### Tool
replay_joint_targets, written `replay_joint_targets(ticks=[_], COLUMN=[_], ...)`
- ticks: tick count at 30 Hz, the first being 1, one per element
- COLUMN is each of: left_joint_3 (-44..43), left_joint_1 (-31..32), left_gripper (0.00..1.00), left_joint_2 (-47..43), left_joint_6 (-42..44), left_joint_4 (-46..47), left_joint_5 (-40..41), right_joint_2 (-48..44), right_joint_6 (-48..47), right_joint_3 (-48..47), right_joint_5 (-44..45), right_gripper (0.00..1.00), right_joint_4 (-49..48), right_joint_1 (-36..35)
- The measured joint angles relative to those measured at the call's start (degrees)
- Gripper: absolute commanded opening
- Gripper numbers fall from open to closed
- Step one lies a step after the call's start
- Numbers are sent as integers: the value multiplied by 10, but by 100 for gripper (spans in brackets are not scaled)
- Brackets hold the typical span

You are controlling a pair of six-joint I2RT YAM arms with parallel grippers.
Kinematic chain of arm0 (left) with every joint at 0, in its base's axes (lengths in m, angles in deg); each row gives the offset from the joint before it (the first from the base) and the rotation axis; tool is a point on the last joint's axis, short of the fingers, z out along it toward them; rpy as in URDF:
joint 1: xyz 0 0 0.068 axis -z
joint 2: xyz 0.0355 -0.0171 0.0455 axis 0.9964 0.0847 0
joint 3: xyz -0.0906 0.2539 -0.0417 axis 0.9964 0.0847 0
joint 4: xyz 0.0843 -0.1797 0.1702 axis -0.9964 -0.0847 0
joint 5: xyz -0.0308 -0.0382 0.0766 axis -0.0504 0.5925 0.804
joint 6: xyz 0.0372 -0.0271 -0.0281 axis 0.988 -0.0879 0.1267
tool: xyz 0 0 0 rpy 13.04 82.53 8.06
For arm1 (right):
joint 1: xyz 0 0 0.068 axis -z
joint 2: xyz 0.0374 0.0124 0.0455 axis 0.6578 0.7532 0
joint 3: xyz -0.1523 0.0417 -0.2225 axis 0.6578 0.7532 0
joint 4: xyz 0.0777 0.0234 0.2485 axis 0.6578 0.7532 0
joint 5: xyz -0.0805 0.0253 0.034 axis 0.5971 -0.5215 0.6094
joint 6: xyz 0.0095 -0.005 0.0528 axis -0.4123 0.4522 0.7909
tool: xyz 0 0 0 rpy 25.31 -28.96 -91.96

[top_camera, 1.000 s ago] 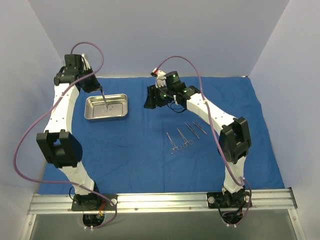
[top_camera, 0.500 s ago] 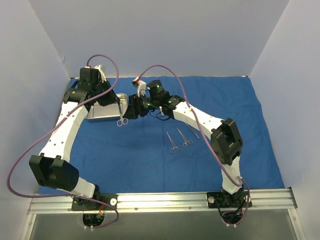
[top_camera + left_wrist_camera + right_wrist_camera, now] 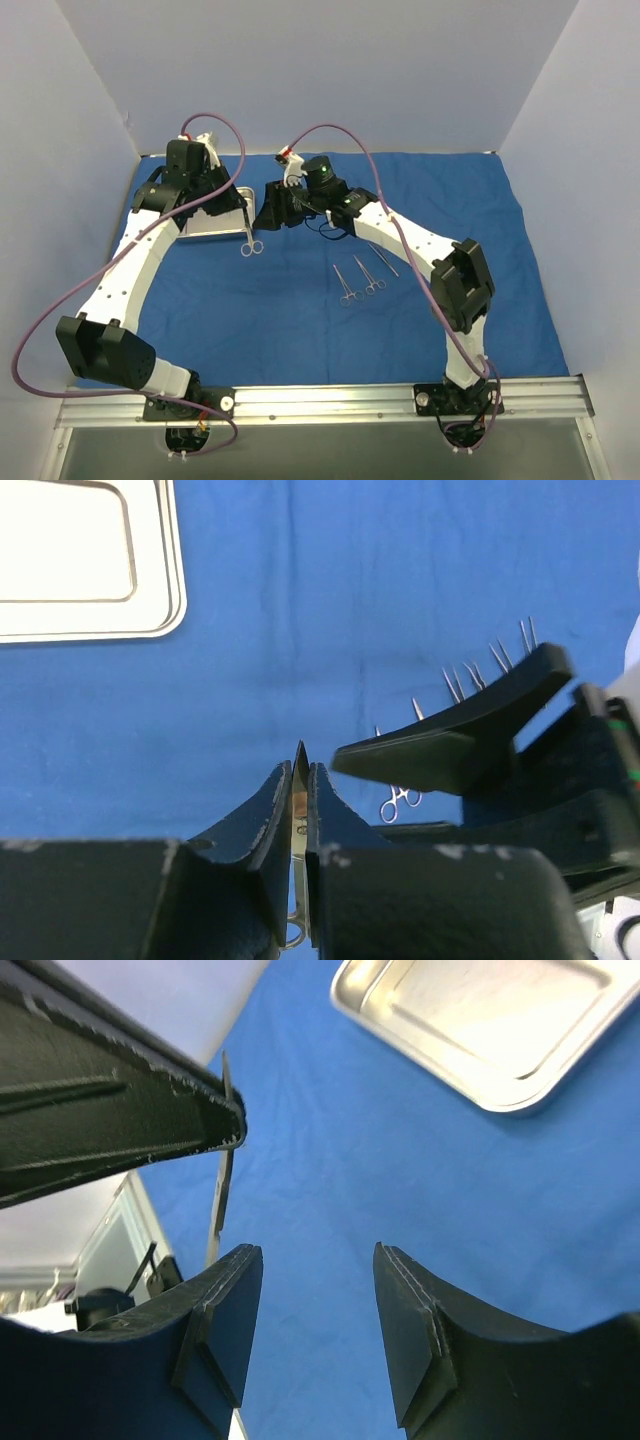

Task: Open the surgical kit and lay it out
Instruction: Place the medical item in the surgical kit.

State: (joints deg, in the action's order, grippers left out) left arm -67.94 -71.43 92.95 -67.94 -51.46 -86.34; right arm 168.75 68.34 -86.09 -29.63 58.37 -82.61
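Steel scissors (image 3: 251, 242) hanging overhead, left gripper (image 3: 298, 778) clamping blade wrist-side

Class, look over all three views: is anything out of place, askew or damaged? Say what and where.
One scissor-like instrument is apart from the rest: it is pinched in the left gripper beside the steel tray, while the other instruments lie in a row on the blue cloth. Nothing looks spilled or damaged.

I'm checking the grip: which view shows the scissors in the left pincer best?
Top external: the scissors hang whole from the left pincer, ring handles visible. Left wrist shows only a pinched sliver; right wrist, a thin edge-on strip.
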Motion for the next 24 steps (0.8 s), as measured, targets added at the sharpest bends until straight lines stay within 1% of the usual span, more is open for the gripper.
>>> replay_joint_targets(ticks=[7,20,22,24], left_joint_3=[0,0,0,0], left_joint_1=[5,23,24,26], left_gripper=[2,2,2,2], left_joint_2=[-6,-6,-6,-6], left_joint_6=[7,8,8,8], left_joint_4=[2,2,2,2], left_joint_5=[9,12,12,12], right_joint_2=[-29,-30,-30,-30], right_joint_6=[0,17,20,24], right_joint_3=[0,0,0,0], right_joint_5=[18,-11,-14,-17], right_gripper=[47,41,40,36], right_joint_4=[3,-22,-25,-28], right_joint_1=[9,-17,-18,-18])
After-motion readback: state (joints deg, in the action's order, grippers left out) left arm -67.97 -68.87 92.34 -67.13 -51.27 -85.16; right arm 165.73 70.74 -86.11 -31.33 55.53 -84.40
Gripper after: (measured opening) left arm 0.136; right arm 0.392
